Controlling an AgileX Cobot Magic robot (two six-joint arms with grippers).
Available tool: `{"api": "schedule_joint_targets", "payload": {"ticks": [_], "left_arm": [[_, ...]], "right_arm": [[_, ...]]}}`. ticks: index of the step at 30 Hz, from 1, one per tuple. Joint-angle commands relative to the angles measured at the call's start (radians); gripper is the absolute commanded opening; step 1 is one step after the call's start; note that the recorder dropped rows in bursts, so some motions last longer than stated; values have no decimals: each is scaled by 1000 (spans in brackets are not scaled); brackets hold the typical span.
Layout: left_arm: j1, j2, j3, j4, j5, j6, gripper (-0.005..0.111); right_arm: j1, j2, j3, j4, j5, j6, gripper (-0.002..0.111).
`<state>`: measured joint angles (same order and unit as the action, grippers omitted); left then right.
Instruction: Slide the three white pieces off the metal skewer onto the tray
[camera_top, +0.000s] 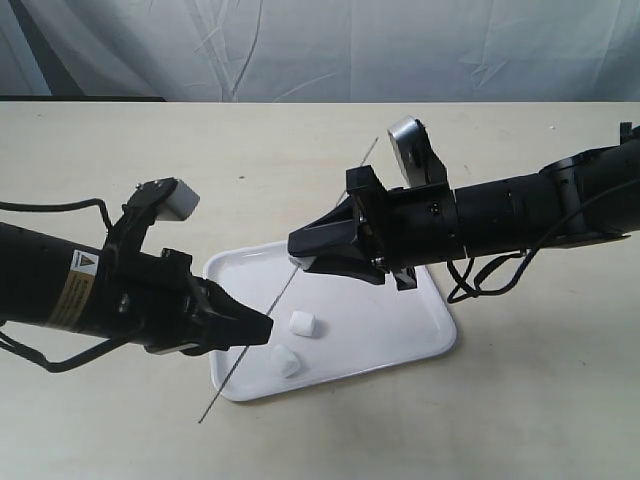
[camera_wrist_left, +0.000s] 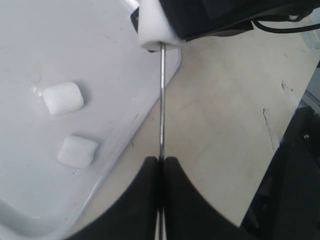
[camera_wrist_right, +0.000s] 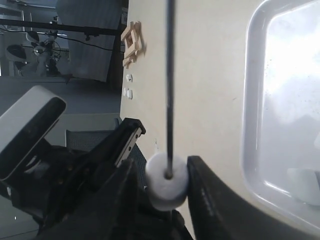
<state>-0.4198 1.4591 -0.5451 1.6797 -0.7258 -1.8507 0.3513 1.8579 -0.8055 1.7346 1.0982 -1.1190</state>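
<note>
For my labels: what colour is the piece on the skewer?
White piece; best in right wrist view.

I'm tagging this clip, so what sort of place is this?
Likely a robotics lab: two black robot arms over a beige table, a draped white sheet behind, and equipment stands in the right wrist view.

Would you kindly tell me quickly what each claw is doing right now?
Left claw: closed on the metal skewer.
Right claw: closed on a white piece threaded on the skewer.
</note>
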Motion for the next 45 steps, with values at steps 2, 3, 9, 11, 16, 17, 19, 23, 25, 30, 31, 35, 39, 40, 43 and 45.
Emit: {"api": "schedule_joint_targets", "payload": {"ticks": [2, 3, 9, 11, 16, 17, 19, 23, 25, 30, 31, 35, 39, 40, 43, 45], "left_arm": [[-1, 1, -3, -14, 14, 5, 0], [-1, 1, -3, -14, 14, 9, 0], [-1, 1, -3, -21, 14, 20, 0], [-1, 1, -3, -23, 14, 20, 0], [-1, 1, -3, -21, 14, 20, 0], [-1, 1, -3, -17, 12, 20, 0], [-1, 1, -3, 16, 5, 8, 0], [-1, -6, 19, 60, -2, -26, 0], [-1, -22, 40, 61, 0, -26, 0], [-1, -82, 84, 61, 23, -29, 0], [-1, -99, 93, 63, 18, -34, 0], [-1, -153, 145, 65, -3, -76, 0], [-1, -205, 223, 65, 43, -80, 0], [-1, -225, 228, 65, 71, -80, 0], [-1, -247, 223, 34, 137, -68, 0], [-1, -247, 201, 37, 176, -68, 0]], "right_arm": [[0, 2, 2, 10, 9, -13, 32], [0, 2, 2, 10, 9, -13, 32], [0, 2, 2, 10, -3, -13, 22], [0, 2, 2, 10, -8, -13, 19], [0, 2, 2, 10, -10, -13, 19], [0, 2, 2, 10, -9, -13, 19], [-2, 2, 2, 10, -11, -13, 19], [-2, 2, -19, 10, -44, -13, 19], [-2, 2, -38, 10, -57, -11, 19], [-2, 2, -81, 10, -99, -6, 19], [-2, 2, -92, 10, -108, -3, 19], [-2, 2, -138, 10, -157, 19, 19], [-2, 2, -194, 10, -178, 42, 19], [-2, 2, -198, 10, -178, 49, 19], [-2, 2, -196, -28, -193, 91, 20], [-2, 2, -196, -73, -175, 103, 38]]}}
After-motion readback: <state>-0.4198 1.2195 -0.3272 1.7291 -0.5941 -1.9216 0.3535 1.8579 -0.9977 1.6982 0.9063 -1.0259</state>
